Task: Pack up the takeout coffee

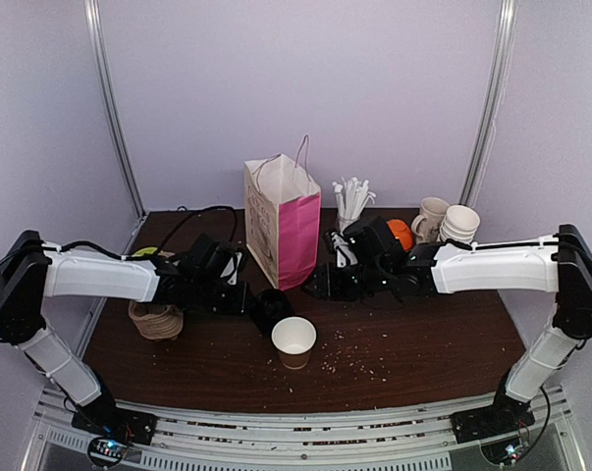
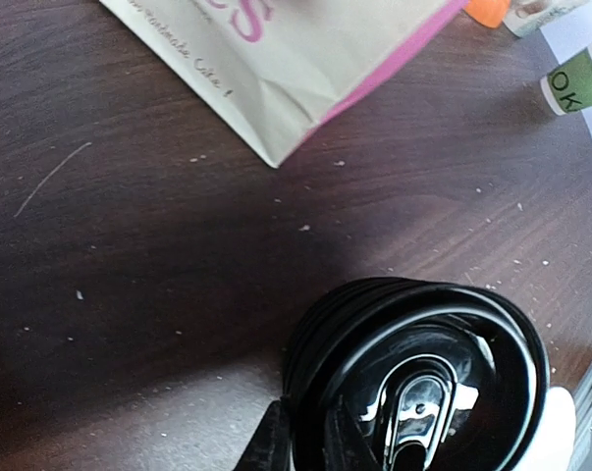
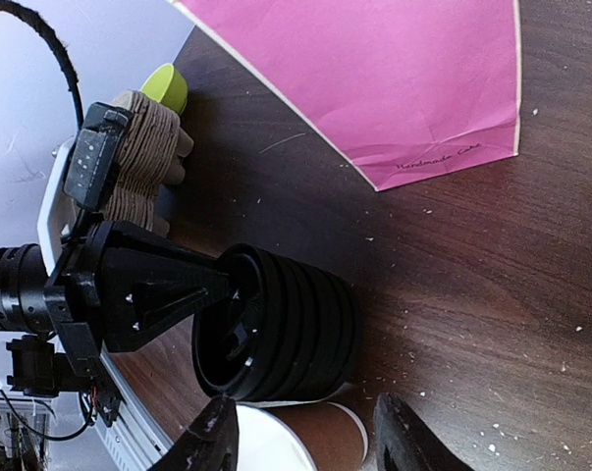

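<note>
Cup: the brown paper cup [image 1: 294, 340] stands upright on the table [image 1: 423, 339] with no lid on it, just in front of the bag [image 1: 281, 224].
Lids: a stack of black lids [image 3: 288, 326] is tipped on its side between the bag and the cup.
Left claw: the left claw [image 1: 265, 303] is part open at the rim of the lids, off the bag's near left corner.
Right claw: the right claw [image 3: 305, 408] is near the bag's pink side, fingers apart and holding nothing. Its wrist view shows the cup's rim between them.
Sleeves: a brown stack of sleeves [image 1: 156, 319] sits well left of the bag.
</note>
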